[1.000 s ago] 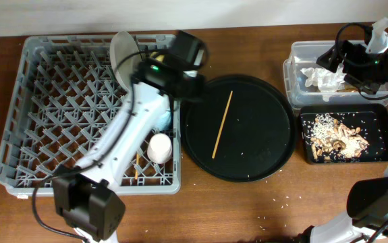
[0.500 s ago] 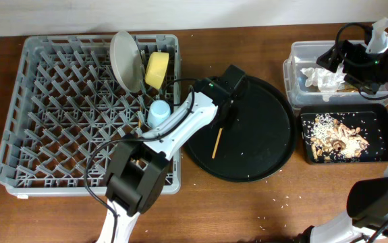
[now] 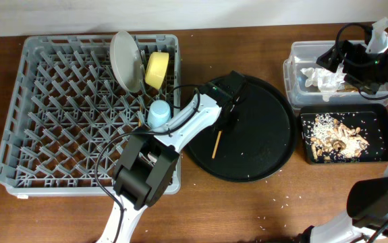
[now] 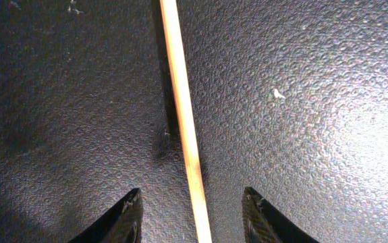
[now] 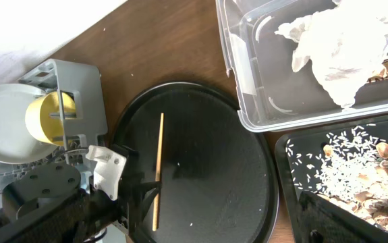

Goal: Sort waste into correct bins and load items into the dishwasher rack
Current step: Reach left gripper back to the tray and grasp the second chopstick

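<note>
A wooden chopstick [image 3: 215, 144] lies on the round black tray [image 3: 268, 135]. My left gripper [image 3: 225, 116] is open just above it. In the left wrist view its fingertips [image 4: 129, 216] stand on either side of the chopstick [image 4: 182, 115] without touching it. The grey rack [image 3: 38, 121] holds the white plate [image 3: 125, 61], the yellow bowl [image 3: 156, 69] and the light blue cup [image 3: 158, 113]. The pink-white cup is hidden under my left arm. My right gripper [image 3: 328, 59] hovers open and empty over the clear tub [image 3: 295, 50], which holds the white tissue [image 3: 323, 78].
The shallow black tray [image 3: 381, 111] in front of the tub holds rice crumbs and brown scraps [image 3: 339, 140]. A few crumbs lie on the round tray and on the wooden table near its front edge. My left arm crosses the rack's right side.
My left arm has swung from over the rack to the round tray and settled over the chopstick. The right arm has not moved.
</note>
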`<state>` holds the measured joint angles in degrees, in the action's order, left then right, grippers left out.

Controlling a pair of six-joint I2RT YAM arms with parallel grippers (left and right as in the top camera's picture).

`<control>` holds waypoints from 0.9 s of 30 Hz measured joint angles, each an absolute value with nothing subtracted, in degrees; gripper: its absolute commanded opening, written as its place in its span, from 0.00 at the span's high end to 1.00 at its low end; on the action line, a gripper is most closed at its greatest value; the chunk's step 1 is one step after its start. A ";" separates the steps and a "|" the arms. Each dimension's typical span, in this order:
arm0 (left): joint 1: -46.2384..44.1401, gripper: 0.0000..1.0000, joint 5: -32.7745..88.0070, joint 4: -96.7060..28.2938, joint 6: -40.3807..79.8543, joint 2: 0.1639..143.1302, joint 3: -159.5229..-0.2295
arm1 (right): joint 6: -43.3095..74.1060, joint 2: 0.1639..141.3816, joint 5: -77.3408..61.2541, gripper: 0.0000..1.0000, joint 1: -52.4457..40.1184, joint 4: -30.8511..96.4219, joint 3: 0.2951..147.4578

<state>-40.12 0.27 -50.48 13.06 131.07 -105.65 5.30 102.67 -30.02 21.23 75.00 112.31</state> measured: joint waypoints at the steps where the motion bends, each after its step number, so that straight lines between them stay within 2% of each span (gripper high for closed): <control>1: -40.12 0.57 0.27 -50.48 13.06 131.07 -105.65 | 5.32 102.67 -30.02 0.02 21.26 75.02 112.31; 5: -40.14 0.67 0.30 -50.46 13.02 131.98 -105.65 | 5.32 102.67 -30.02 0.02 21.26 75.00 112.29; 14: -40.18 0.81 0.69 -50.19 13.04 132.81 -105.65 | 5.34 102.67 -30.02 0.01 21.23 75.00 112.29; 27: -40.18 0.81 0.67 -49.95 13.04 132.99 -105.65 | 5.30 102.67 -30.02 0.01 21.23 75.02 112.29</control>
<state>-40.18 0.67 -49.95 13.04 132.99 -105.65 5.30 102.67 -30.02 21.23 75.02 112.29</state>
